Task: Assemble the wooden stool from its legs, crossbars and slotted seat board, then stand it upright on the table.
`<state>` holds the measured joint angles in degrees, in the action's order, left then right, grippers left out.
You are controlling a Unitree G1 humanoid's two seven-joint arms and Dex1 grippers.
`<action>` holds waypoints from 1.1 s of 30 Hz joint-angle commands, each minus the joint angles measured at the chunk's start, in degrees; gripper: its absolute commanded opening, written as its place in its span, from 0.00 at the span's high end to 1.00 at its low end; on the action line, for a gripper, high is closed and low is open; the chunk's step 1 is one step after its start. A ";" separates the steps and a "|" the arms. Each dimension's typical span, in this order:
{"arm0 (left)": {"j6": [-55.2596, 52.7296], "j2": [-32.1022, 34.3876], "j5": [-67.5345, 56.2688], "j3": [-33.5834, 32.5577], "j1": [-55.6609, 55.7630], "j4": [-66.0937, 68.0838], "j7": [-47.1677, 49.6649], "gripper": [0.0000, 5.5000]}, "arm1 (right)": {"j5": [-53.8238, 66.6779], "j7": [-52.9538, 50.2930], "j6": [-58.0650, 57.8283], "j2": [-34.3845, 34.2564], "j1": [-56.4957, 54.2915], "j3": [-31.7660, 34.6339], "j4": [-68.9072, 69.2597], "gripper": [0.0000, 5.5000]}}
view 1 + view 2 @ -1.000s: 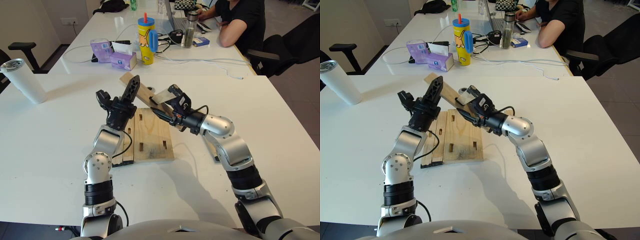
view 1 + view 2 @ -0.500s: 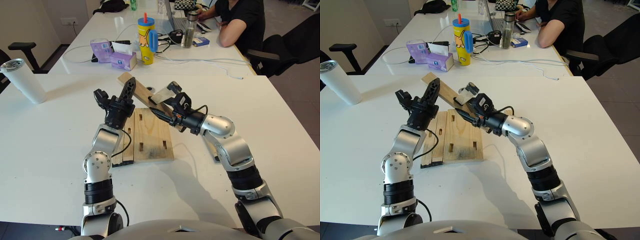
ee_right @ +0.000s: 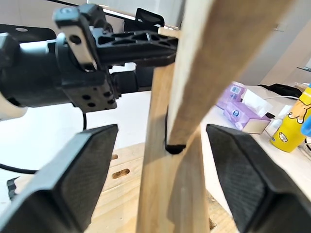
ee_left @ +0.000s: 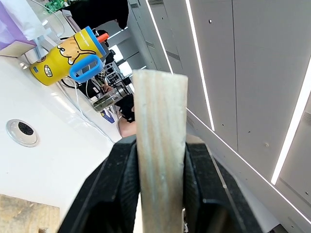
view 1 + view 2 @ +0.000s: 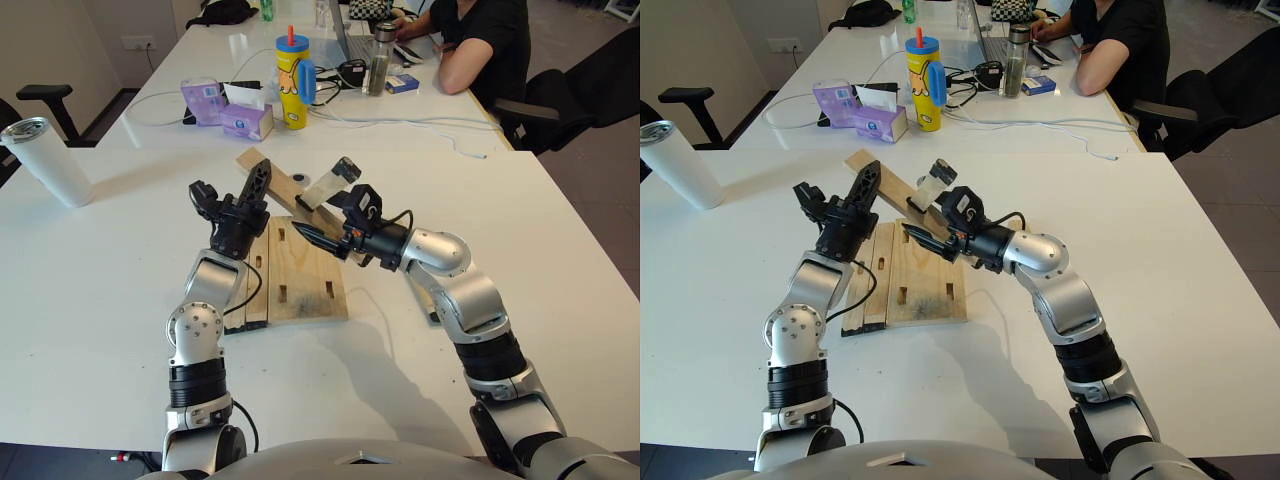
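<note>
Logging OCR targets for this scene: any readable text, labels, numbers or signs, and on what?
No text can be read in any view.
On the purple tissue packs: print is present but too small to read.
On the yellow cup: a cartoon face, no legible words.
On the blue box: too small to read.
On the seat board and the wooden leg: no lettering.
</note>
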<state>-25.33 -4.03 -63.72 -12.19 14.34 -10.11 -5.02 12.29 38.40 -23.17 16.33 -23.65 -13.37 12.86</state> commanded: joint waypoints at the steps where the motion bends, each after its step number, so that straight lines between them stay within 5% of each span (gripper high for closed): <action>1: 1.20 -1.10 0.53 -1.42 0.63 0.61 1.23 0.81 | 1.29 1.56 -1.57 1.70 -0.45 1.02 0.16 0.39; 9: 2.51 0.38 -0.80 -5.70 1.89 0.82 2.49 0.81 | 1.94 7.54 -0.75 8.52 1.07 3.05 -3.06 0.39; 18: 4.26 3.34 -2.16 -11.55 3.71 1.34 3.40 0.81 | 1.94 22.13 -0.03 18.41 4.17 -2.60 -1.02 0.39; 33: 3.99 4.83 -3.70 -14.55 4.64 3.42 3.42 0.81 | -10.05 25.93 10.18 17.26 2.04 -14.02 -13.46 0.39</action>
<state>-21.16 0.33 -66.82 -26.52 17.83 -7.18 -1.73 3.25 63.75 -13.78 34.01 -20.02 -26.53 1.10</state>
